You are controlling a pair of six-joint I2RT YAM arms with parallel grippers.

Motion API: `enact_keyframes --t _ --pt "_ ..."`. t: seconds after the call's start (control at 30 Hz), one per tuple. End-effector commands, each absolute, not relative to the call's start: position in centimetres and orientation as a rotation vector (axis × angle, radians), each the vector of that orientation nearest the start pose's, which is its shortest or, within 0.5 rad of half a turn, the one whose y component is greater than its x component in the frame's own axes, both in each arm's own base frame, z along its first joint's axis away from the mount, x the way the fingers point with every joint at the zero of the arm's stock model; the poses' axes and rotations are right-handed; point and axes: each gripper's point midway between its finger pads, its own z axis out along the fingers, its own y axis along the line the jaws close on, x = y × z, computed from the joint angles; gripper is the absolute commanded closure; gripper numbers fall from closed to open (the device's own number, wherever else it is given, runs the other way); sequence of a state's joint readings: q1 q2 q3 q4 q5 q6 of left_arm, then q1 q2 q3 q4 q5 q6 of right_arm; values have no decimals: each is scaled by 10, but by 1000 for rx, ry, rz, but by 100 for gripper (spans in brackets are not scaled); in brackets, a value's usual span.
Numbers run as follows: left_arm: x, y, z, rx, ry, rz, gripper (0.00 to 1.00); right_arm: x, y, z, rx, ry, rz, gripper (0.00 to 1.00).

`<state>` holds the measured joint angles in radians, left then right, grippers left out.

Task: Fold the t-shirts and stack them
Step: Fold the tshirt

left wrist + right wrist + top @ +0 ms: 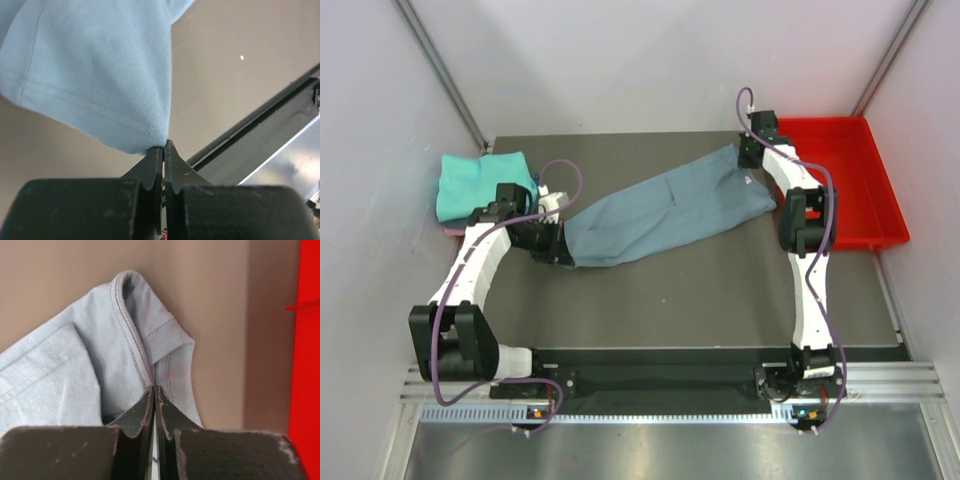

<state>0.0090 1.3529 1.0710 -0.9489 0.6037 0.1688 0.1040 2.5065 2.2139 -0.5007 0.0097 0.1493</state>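
Top external view: the grey-blue t-shirt (665, 210) is seen drawn out in a long, wrinkled band across the bench (670, 300), from near the left edge toward the far right corner. One end is gripped by the left tool (164, 145), whose jaws are pressed together on a stitched hem corner. The other end is lying beneath the right tool (155, 387), which is shut, empty, over the cloth just below the ribbed neckband. A folded teal t-shirt (480, 182) is lying at the far left corner, with an edge of pink cloth (450, 232) showing beneath it. The red tray (855, 175) is set beside the far right corner.

The shirt is judged to be light, soft and limp; no shape will be kept unless it is spread flat on the bench. Holds are best taken at hem corners, shoulder seams or the neckband, where the fabric is doubled and stitched. A pinch on a single layer could be pulled free under tension.
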Motion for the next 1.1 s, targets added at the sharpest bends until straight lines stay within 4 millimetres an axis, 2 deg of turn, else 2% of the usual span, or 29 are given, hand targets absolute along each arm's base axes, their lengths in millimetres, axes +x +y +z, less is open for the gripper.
enact_keyframes --t 0.0,0.07,0.1,0.2,0.3,0.37,0.4,0.47,0.5,0.57,0.83,0.93,1.07 --pt "247 -104 162 468 2535 -871 100 634 74 69 74 2331 131 100" --pt "245 -103 161 475 2543 -864 100 634 70 69 84 2332 129 96" --pt "245 -102 159 476 2550 -853 100 633 71 68 90 2335 133 87" --pt "245 -101 157 464 2555 -843 100 631 70 72 111 2332 141 78" --pt "246 -100 154 460 2562 -841 100 627 71 79 121 2330 145 73" --pt "245 -101 154 466 2561 -852 100 628 69 86 121 2316 146 71" --pt "245 -101 154 465 2563 -855 100 629 75 89 107 2311 180 70" --pt "245 -104 156 468 2556 -880 100 639 73 102 106 2270 189 69" --pt "245 -105 156 472 2554 -890 100 642 74 96 107 2274 188 68" --pt "240 -115 156 518 2550 -931 100 649 74 101 128 2254 200 68" --pt "238 -122 154 538 2560 -963 100 653 89 83 158 2266 257 68" --pt "238 -122 155 536 2558 -964 100 648 85 75 170 2292 241 68" --pt "241 -125 159 529 2535 -974 100 631 87 66 188 2350 243 67"
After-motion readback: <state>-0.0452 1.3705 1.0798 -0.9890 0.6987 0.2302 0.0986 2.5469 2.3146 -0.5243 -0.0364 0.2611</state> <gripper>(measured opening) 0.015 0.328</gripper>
